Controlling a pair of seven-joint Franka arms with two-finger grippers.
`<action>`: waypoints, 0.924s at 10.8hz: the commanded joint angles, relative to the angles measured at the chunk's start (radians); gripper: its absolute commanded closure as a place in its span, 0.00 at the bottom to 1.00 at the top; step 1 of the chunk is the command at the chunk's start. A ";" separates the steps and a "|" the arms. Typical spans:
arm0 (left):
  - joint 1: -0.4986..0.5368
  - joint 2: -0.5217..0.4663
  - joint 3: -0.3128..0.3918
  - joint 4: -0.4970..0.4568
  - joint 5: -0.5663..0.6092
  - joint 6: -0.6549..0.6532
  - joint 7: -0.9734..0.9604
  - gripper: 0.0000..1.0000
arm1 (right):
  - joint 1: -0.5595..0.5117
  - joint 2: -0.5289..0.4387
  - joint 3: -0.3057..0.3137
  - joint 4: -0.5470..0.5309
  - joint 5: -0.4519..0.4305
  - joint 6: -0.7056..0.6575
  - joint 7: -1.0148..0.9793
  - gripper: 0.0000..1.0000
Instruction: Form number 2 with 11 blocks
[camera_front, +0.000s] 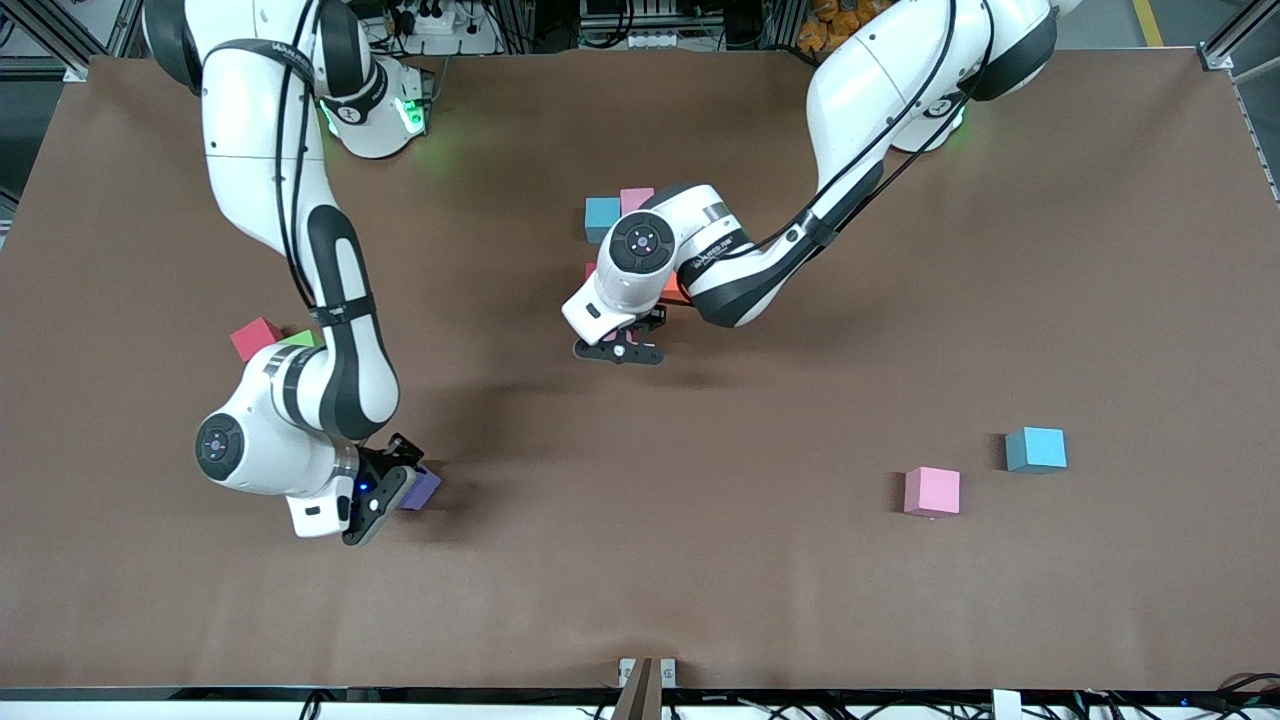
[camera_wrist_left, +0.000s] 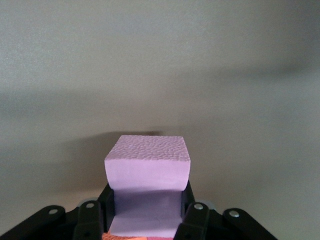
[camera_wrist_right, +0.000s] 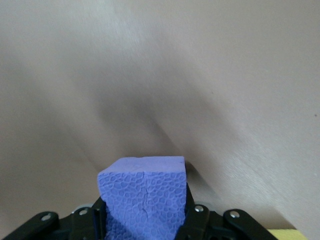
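Right gripper (camera_front: 385, 497) fingers are clamping 1 purple block (camera_front: 421, 488) on the worktop (camera_front: 700, 560); left gripper (camera_front: 622, 347) fingers are pinching 1 lilac block (camera_wrist_left: 148, 161), visibly dented. Foam is proving light, soft; flat opposite faces suit gripping.

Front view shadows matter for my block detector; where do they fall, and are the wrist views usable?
Front view: even light, soft arm shadows on the table. Left wrist view: the pale purple block is sharp. Right wrist view: the purple block is crisp, with a diagonal shadow.
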 joint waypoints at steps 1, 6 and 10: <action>-0.024 0.008 0.022 0.028 -0.025 -0.023 -0.006 0.52 | 0.025 -0.029 -0.001 -0.002 -0.015 -0.040 0.125 0.70; -0.030 0.012 0.033 0.030 -0.055 -0.025 -0.041 0.52 | 0.048 -0.044 -0.006 -0.002 -0.018 -0.060 0.236 0.70; -0.040 0.012 0.033 0.024 -0.052 -0.023 -0.098 0.52 | 0.047 -0.055 -0.027 -0.002 -0.013 -0.113 0.283 0.70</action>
